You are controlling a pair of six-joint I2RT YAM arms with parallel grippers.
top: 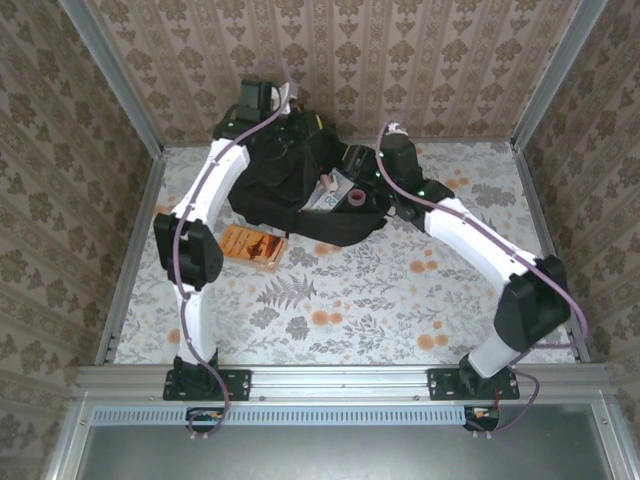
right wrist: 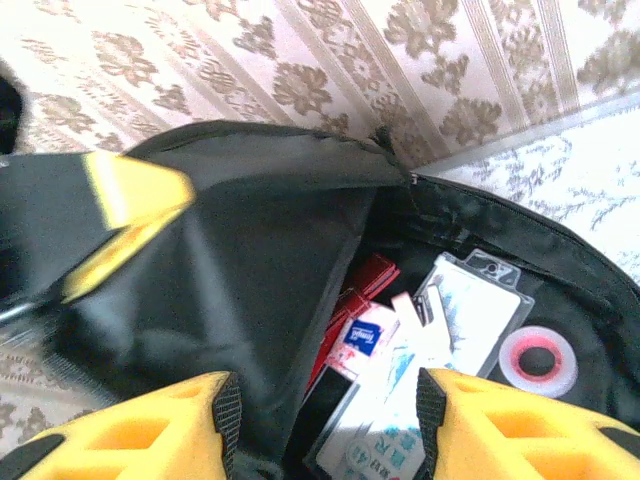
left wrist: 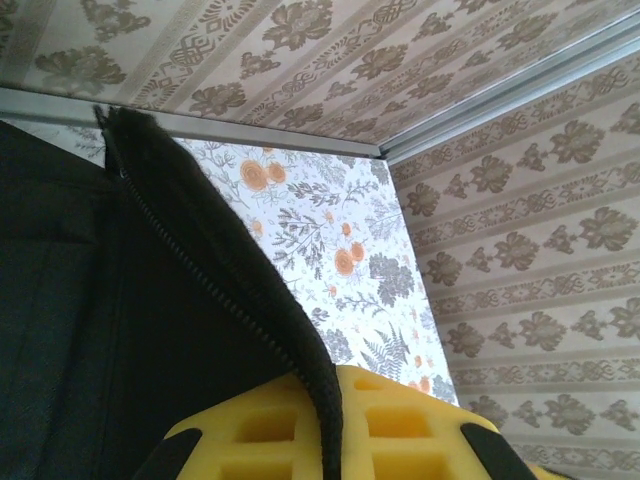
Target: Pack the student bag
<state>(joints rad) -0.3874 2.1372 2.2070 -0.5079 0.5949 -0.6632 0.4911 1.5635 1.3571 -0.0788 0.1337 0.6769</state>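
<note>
L gripper [left wrist: 335,445] is pinching student bag [top: 275,190] zipper rim, far-centre on table [top: 350,300]; R gripper [right wrist: 325,430] is hovering spread, empty, over opening. Tape roll [right wrist: 538,360] inside; orange booklet [top: 252,246] lying beside bag; rear wall [top: 400,60] close behind.

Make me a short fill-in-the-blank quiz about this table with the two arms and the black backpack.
1. The left gripper is ____ on the zippered edge of the student bag.
2. The right gripper hovers over the bag's opening with its jaws ____.
3. The tape roll lies ____ the bag.
4. The ____ packet lies on the table, outside the bag.

Missing words: shut; open; inside; orange.
</note>
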